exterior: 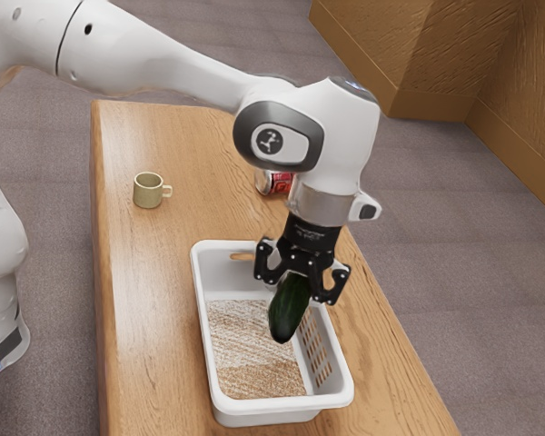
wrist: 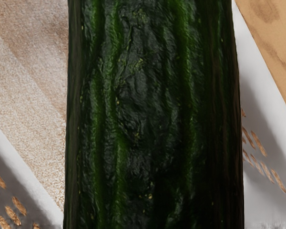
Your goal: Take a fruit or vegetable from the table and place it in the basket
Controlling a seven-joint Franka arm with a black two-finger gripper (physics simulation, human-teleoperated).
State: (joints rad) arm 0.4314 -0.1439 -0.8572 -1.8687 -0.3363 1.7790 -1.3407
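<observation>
Exterior view, and clamping with the gripper [exterior: 299,286], parted just to the girth of the cucumber [exterior: 289,313], holding it aslant over the basket [exterior: 282,405] — probably firm, fairly weighty, slick-skinned, so best pinched squarely across the middle!

Got basket [exterior: 272,406] on counter [exterior: 150,309], nr exterior view's bottom. Got cucumber [exterior: 289,313] btwn jaws, tilted, lower end over basket's inside, closer to side at exterior view's right; in wrist view, got basket's parts behind cucumber, on both sides. Behind basket, also on counter: see mug [exterior: 148,192] toward exterior view's left, well apart fr. can [exterior: 279,183] at mug's right there, partly hidden behind arm [exterior: 309,100]. Reaches over counter fr. exterior view's upper left. Got floor [exterior: 54,182] around counter.
</observation>
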